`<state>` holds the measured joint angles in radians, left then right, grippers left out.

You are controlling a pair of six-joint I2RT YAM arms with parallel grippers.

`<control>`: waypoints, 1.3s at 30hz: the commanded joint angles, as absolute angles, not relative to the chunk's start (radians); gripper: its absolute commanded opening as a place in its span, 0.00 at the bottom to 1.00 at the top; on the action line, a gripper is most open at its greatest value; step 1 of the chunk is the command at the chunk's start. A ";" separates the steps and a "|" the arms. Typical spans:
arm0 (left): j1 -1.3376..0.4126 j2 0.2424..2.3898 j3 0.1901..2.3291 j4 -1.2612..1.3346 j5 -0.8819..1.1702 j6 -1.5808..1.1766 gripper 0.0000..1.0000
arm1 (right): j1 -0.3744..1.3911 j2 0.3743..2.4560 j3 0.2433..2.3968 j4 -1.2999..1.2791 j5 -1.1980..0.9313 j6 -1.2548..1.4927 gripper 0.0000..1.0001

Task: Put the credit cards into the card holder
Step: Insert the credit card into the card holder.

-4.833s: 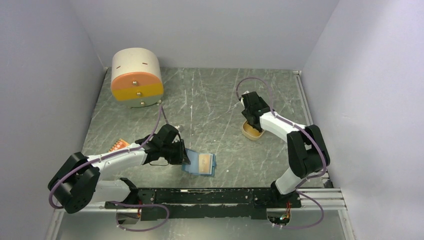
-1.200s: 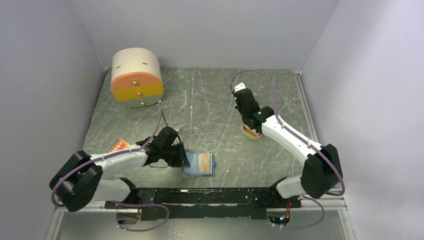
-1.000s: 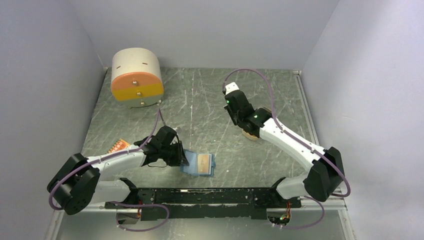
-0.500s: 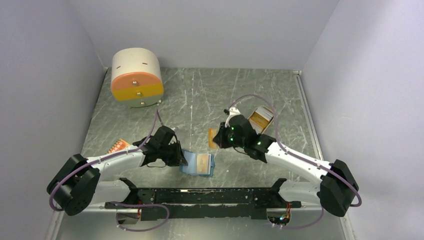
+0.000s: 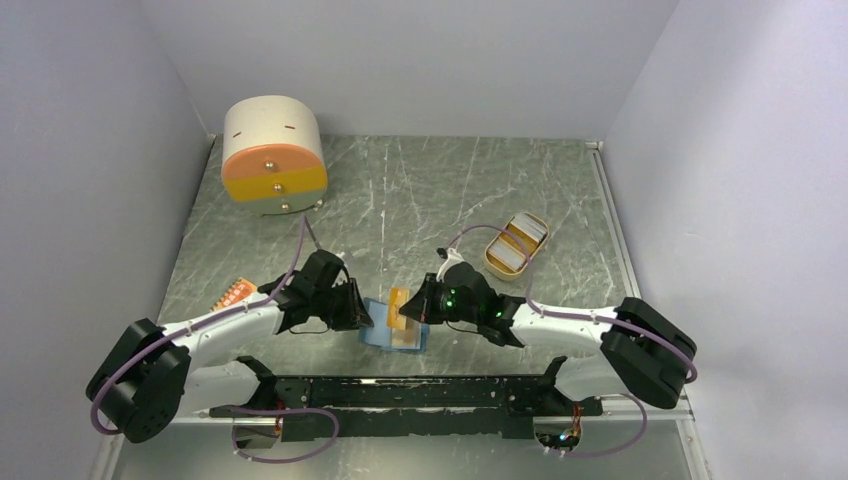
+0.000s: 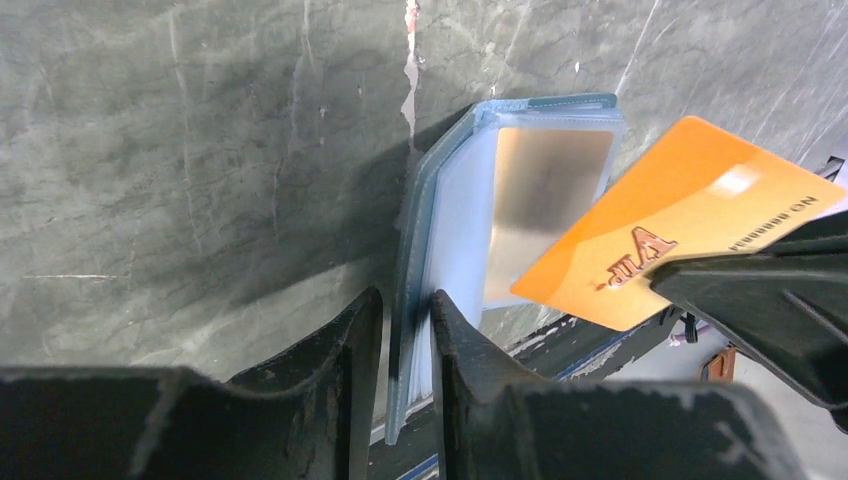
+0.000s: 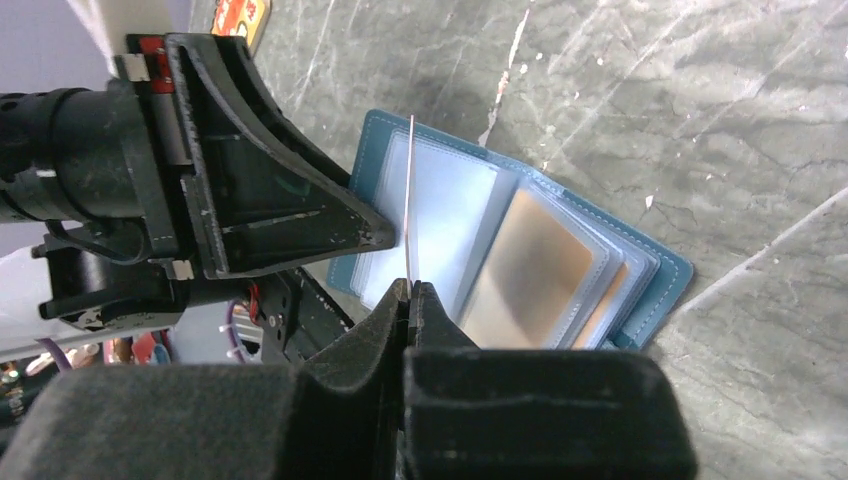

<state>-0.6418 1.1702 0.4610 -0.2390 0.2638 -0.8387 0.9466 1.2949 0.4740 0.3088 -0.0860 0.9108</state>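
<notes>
Midway through the task, by judgement; one card in hand, the loose ones not yet stowed. Open on the table (image 5: 420,190), near its front edge: the blue card holder (image 5: 395,330), clear sleeves fanned out, with a pale shiny card (image 6: 548,190) already seated in one sleeve. Pinned at its left edge by the left gripper (image 5: 362,310), with jaws nearly together, pinching the cover and some sleeves between them. Carried by the right gripper (image 5: 418,305): an orange credit card (image 5: 398,306) marked VIP, with jaws pressed tight on its lower edge; held tilted just above the sleeves, close to the left gripper, not inside any pocket as far as visible. Left to do, probably: sliding this card into a free sleeve; then fetching the whitish cards (image 5: 510,256) from the oval tan tray (image 5: 493,270), well apart toward the right rear; also the orange patterned card (image 5: 236,292) lying beside the left arm, near the left side of the table. Not possible to tell how many cards in the tray, nor how many sleeves free. Far at the left rear, apart from both arms: a round drawer box (image 5: 273,155) with an orange front.
</notes>
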 commanded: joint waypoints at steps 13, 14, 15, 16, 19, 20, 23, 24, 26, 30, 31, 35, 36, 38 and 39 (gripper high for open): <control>-0.611 1.151 0.418 -0.249 0.250 -0.838 0.23 | 0.965 1.380 0.369 0.512 -0.049 1.028 0.00; -0.611 1.150 0.417 -0.248 0.251 -0.838 0.23 | 0.964 1.385 0.357 0.524 -0.045 1.036 0.00; -0.610 1.149 0.416 -0.246 0.252 -0.838 0.23 | 0.964 1.392 0.349 0.541 -0.046 1.043 0.00; -0.610 1.150 0.414 -0.244 0.254 -0.837 0.23 | 0.964 1.399 0.346 0.554 -0.051 1.047 0.00; -0.608 1.154 0.410 -0.238 0.257 -0.836 0.22 | 0.964 1.429 0.344 0.594 -0.076 1.060 0.00; -0.608 1.155 0.408 -0.236 0.260 -0.835 0.22 | 0.963 1.441 0.341 0.614 -0.086 1.064 0.00; -0.607 1.151 0.396 -0.225 0.266 -0.837 0.22 | 0.965 1.477 0.334 0.660 -0.108 1.092 0.00; -0.606 1.150 0.394 -0.223 0.267 -0.839 0.21 | 0.964 1.490 0.326 0.683 -0.114 1.102 0.00; -0.607 1.148 0.392 -0.221 0.271 -0.840 0.21 | 0.964 1.509 0.307 0.736 -0.125 1.123 0.00; -0.607 1.146 0.390 -0.223 0.266 -0.838 0.21 | 0.964 1.532 0.292 0.795 -0.144 1.153 0.00; -0.607 1.146 0.390 -0.220 0.265 -0.838 0.21 | 0.964 1.532 0.287 0.805 -0.148 1.157 0.00; -0.605 1.156 0.387 -0.213 0.268 -0.836 0.20 | 0.964 1.511 0.288 0.787 -0.140 1.155 0.00; -0.605 1.158 0.389 -0.213 0.269 -0.836 0.20 | 0.965 1.506 0.288 0.782 -0.139 1.153 0.00; -0.606 1.159 0.389 -0.213 0.273 -0.836 0.20 | 0.964 1.493 0.288 0.765 -0.131 1.149 0.00; -0.605 1.157 0.389 -0.212 0.273 -0.836 0.20 | 0.963 1.486 0.289 0.759 -0.127 1.147 0.00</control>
